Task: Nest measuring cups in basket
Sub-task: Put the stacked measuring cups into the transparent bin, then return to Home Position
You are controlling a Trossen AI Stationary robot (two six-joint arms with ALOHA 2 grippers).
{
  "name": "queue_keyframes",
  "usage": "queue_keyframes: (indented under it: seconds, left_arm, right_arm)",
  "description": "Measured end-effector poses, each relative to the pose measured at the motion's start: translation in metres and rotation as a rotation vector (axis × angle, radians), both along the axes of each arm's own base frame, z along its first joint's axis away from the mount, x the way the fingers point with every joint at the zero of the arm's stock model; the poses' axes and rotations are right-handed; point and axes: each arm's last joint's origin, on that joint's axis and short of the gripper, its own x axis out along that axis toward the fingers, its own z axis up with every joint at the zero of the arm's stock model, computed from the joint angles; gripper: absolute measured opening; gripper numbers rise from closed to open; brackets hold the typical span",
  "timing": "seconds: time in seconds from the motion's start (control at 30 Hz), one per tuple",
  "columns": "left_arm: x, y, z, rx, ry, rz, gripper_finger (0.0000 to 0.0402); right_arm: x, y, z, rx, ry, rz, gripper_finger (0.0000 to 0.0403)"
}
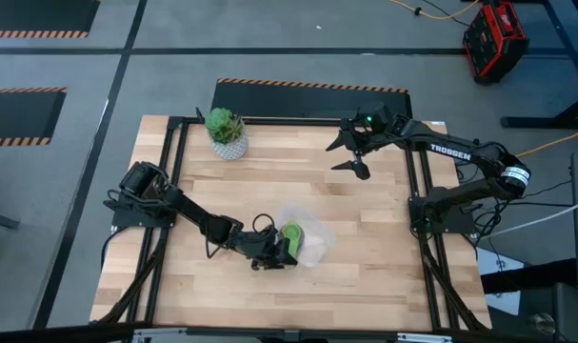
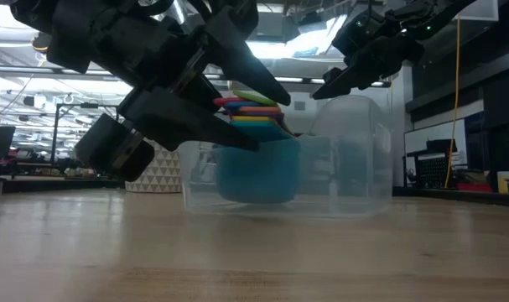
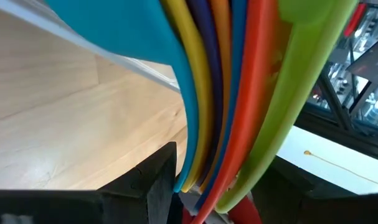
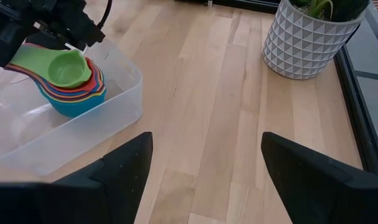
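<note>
Even overhead light; low view backlit by ceiling lamps; left wrist close-up blurred.

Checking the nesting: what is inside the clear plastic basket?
The nested stack of measuring cups, small green cup on top, light blue outermost, handles held by the left gripper. Inner cups show only rims.

The basket (image 1: 310, 240) sits on the table (image 1: 365, 267) near its front middle. The nested measuring cups (image 1: 291, 241) sit inside it at its left end. The left gripper (image 1: 274, 250) is at the cups' handles. The potted plant (image 1: 227, 132) stands at the back left, well apart; the right gripper (image 1: 350, 152) hovers back right.
</note>
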Motion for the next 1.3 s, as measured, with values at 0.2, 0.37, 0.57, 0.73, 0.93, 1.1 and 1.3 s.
queue_keyframes:
  seconds: [0.2,0.37,0.57,0.73,0.93,1.1,1.3]
  left_arm:
    - [-0.002,0.002,0.003,0.011,0.003,0.031,0.0179]
    - [-0.006,0.002,0.012,0.019,0.021,0.031,0.0179]
    - [-0.010,0.002,0.017,0.029,0.036,0.028,0.0179]
    - [-0.011,0.002,0.019,0.024,0.034,0.019,0.0179]
    - [-0.012,0.000,0.017,0.004,0.059,-0.030,0.0179]
    - [-0.013,-0.003,0.018,-0.004,0.058,-0.048,0.0179]
    - [-0.014,-0.007,0.019,-0.032,0.062,-0.123,0.0179]
  right_arm:
    - [0.000,0.000,0.000,0.000,0.000,0.000,0.0305]
    - [0.000,0.000,-0.001,0.004,0.007,0.000,0.0305]
    - [-0.001,0.001,-0.001,0.009,0.013,0.000,0.0305]
    - [-0.001,0.001,-0.001,0.012,0.017,0.000,0.0305]
    - [-0.001,0.001,-0.002,0.013,0.019,0.000,0.0305]
    - [-0.001,0.001,-0.002,0.013,0.019,0.000,0.0305]
    - [-0.001,0.001,-0.002,0.012,0.018,0.000,0.0305]
